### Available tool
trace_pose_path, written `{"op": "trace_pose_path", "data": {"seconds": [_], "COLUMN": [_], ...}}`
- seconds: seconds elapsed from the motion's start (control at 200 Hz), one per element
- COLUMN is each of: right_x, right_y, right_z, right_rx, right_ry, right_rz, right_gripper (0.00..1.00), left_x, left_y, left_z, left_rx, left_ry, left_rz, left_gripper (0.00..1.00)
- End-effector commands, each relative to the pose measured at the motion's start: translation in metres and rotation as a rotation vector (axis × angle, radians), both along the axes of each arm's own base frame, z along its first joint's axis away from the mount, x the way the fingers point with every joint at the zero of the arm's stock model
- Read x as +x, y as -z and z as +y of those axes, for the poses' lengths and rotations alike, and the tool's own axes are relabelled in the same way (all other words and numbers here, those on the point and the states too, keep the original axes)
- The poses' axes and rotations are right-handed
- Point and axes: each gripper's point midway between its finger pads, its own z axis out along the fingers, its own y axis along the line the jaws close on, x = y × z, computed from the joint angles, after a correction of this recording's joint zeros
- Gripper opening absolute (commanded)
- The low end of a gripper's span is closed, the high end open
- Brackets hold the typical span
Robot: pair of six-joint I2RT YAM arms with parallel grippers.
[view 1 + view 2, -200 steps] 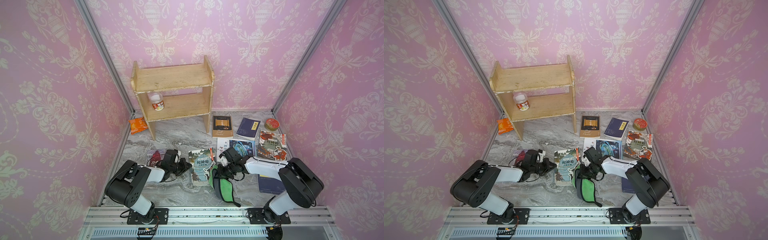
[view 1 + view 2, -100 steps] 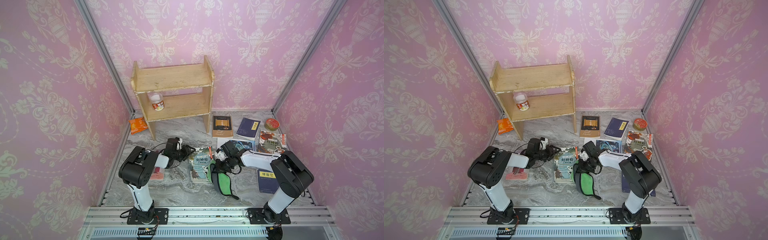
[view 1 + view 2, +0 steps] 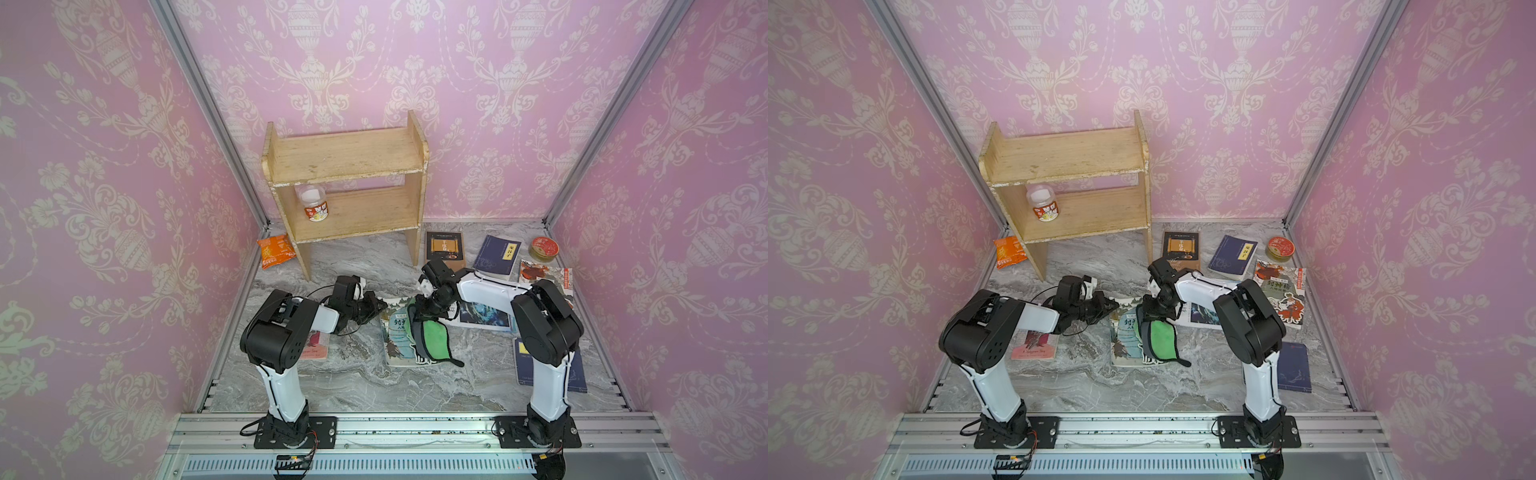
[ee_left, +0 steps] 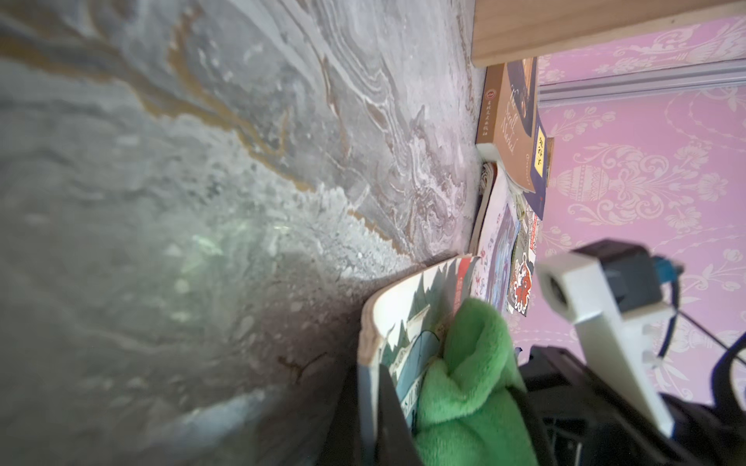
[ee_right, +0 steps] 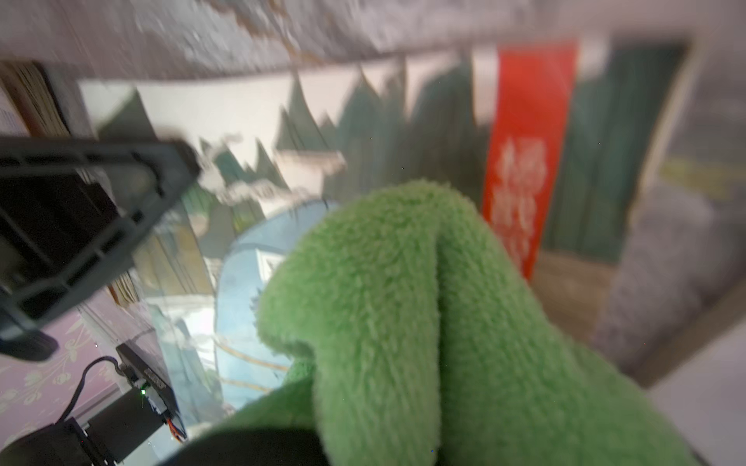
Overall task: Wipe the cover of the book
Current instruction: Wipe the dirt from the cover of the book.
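Grey marble counter [image 3: 374, 386], centre: illustrated paperback book [image 3: 395, 338]; left gripper [image 3: 381, 306] newly clamped on its far-left corner; right gripper [image 3: 419, 316] stays closed on green fleece cloth [image 3: 432, 338] atop cover. We judge book steadied for wiping.

The grey marbled desk [image 3: 374, 390] carries a wooden shelf [image 3: 345, 158] at the back, with a jar [image 3: 315, 203] on its lower board. An orange snack packet [image 3: 275, 250] lies by the shelf's foot. Flat on the desk lie a pink book [image 3: 1034, 347], a mountain-cover book [image 3: 397, 338], a blue-picture book [image 3: 484, 313], a brown book [image 3: 444, 246], a yellow-labelled navy book [image 3: 497, 257], a red-figured book [image 3: 544, 274], a second yellow-labelled navy book [image 3: 1295, 368] and a red tin [image 3: 543, 248].
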Motion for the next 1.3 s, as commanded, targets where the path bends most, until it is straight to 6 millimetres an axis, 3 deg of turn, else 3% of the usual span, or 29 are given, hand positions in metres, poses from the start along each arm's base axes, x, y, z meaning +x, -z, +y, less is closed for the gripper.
{"op": "trace_pose_path", "data": {"seconds": [0.0, 0.085, 0.155, 0.28, 0.32, 0.37, 0.435, 0.53, 0.595, 0.625, 0.711, 0.781, 0.851, 0.946, 0.986, 1.181, 1.296], "right_x": [-0.011, -0.040, -0.068, -0.115, -0.131, -0.134, -0.121, -0.088, -0.070, -0.061, -0.061, -0.081, -0.107, -0.127, -0.137, -0.138, -0.141], "right_y": [0.018, 0.020, 0.023, 0.026, 0.035, 0.041, 0.046, 0.045, 0.041, 0.035, 0.023, 0.012, 0.008, 0.014, 0.030, 0.043, 0.043], "right_z": [0.033, 0.072, 0.085, 0.074, 0.050, 0.025, -0.006, -0.021, -0.005, 0.010, 0.068, 0.111, 0.127, 0.099, 0.068, -0.047, -0.075], "right_rx": [-0.048, 0.011, 0.051, 0.096, 0.068, 0.037, 0.031, 0.046, 0.054, 0.080, 0.147, 0.193, 0.203, 0.149, 0.097, 0.019, -0.004], "right_ry": [-0.050, -0.140, -0.176, -0.211, -0.199, -0.163, -0.066, 0.041, 0.050, 0.049, -0.014, -0.111, -0.195, -0.213, -0.185, 0.023, 0.070], "right_rz": [0.015, 0.037, 0.076, 0.125, 0.151, 0.154, 0.168, 0.143, 0.112, 0.098, 0.076, 0.076, 0.092, 0.102, 0.134, 0.191, 0.193], "right_gripper": [0.00, 0.00, 0.00, 0.00, 0.00, 0.00, 0.00, 0.00, 0.00, 0.00, 0.00, 0.00, 0.00, 0.00, 0.00, 0.00, 0.00], "left_x": [-0.024, -0.026, -0.027, -0.028, -0.028, -0.029, -0.029, -0.031, -0.032, -0.033, -0.033, -0.035, -0.036, -0.038, -0.038, -0.026, -0.014], "left_y": [0.005, 0.004, 0.003, 0.005, 0.006, 0.006, 0.007, 0.009, 0.010, 0.010, 0.010, 0.011, 0.011, 0.012, 0.013, 0.012, 0.006], "left_z": [-0.012, -0.013, -0.012, -0.008, -0.008, -0.009, -0.009, -0.008, -0.007, -0.008, -0.007, -0.006, -0.005, -0.004, -0.003, 0.003, 0.002], "left_rx": [-0.016, -0.019, -0.016, 0.009, 0.009, 0.008, 0.005, 0.000, -0.005, -0.008, -0.018, -0.017, -0.016, -0.010, 0.000, 0.009, 0.011], "left_ry": [0.059, 0.062, 0.059, 0.051, 0.052, 0.054, 0.051, 0.044, 0.036, 0.033, 0.017, 0.011, 0.006, 0.010, 0.013, 0.014, 0.026], "left_rz": [0.048, 0.052, 0.051, 0.057, 0.059, 0.065, 0.071, 0.078, 0.080, 0.079, 0.078, 0.081, 0.083, 0.083, 0.086, 0.087, 0.079], "left_gripper": [0.00, 0.00, 0.00, 0.00, 0.00, 0.00, 0.00, 0.00, 0.00, 0.00, 0.00, 0.00, 0.00, 0.00, 0.00, 0.00, 0.00]}}
